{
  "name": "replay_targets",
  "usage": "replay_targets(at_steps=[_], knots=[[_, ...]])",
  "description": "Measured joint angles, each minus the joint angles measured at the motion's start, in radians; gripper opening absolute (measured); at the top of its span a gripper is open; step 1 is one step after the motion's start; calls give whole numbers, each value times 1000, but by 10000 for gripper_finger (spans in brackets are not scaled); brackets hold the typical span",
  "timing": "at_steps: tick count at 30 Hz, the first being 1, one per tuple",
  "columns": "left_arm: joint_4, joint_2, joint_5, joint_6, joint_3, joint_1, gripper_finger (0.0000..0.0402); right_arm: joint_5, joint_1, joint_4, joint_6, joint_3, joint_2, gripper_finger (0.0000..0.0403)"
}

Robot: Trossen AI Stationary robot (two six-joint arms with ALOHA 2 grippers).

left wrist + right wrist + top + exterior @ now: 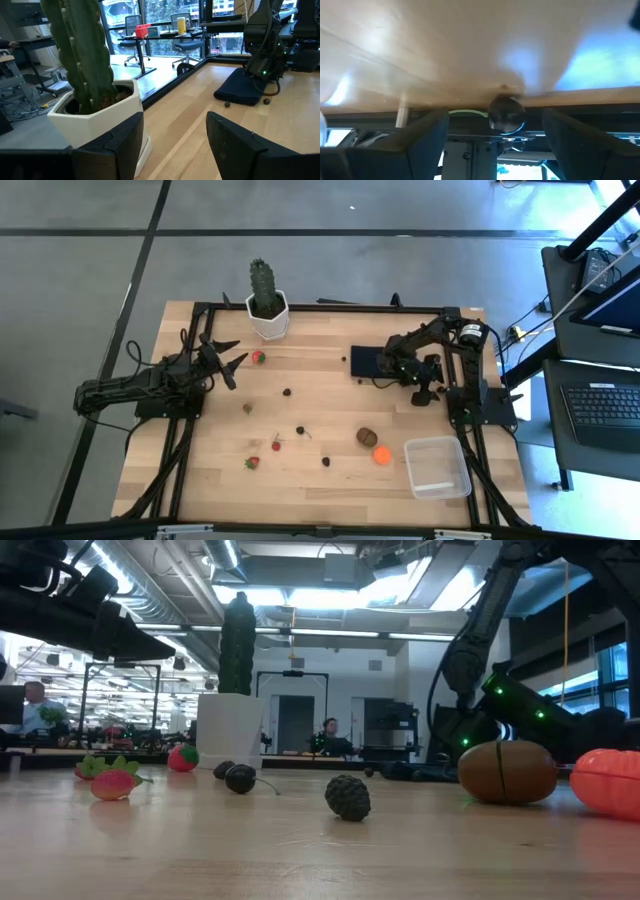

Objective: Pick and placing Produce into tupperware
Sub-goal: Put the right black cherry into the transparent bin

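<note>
Nearest the low camera: dark berry (348,797), kiwi (507,771) on worktop (330,470). Left jaws (228,363) apart near strawberry (258,357), 10 o'clock. Box (437,466) empty, 4 o'clock. Right jaws (424,393) apart, around small dark fruit. Next: close on it.

Setting: robotics lab inside an open-plan office. A wooden table (320,420) is sitting on a black metal frame over grey concrete floor. Laptops (608,405) are standing open on a side desk. Office chairs (187,47) and glass partitions are showing behind; exposed ceiling ducts (180,600) are running overhead; a seated person (328,735) is working in the background.
</note>
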Motion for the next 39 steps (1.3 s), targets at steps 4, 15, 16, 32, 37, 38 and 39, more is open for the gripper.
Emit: replay_targets(at_steps=[4,15,16,32,37,38,39], knots=[[0,0,0,0,0,0,208,-5,0,0,-1,0,1,312],[0,0,0,0,0,0,208,-7,0,4,-1,-1,2,195],[0,0,0,0,0,0,208,-7,0,4,-1,-1,2,183],[0,0,0,0,0,0,208,-8,0,6,-8,-2,3,123],[0,0,0,0,0,0,208,-8,4,6,-6,-2,4,126],[0,0,0,0,0,0,208,-8,5,6,-6,-2,4,126],[0,0,0,0,0,0,208,-8,5,6,-6,-2,4,126]])
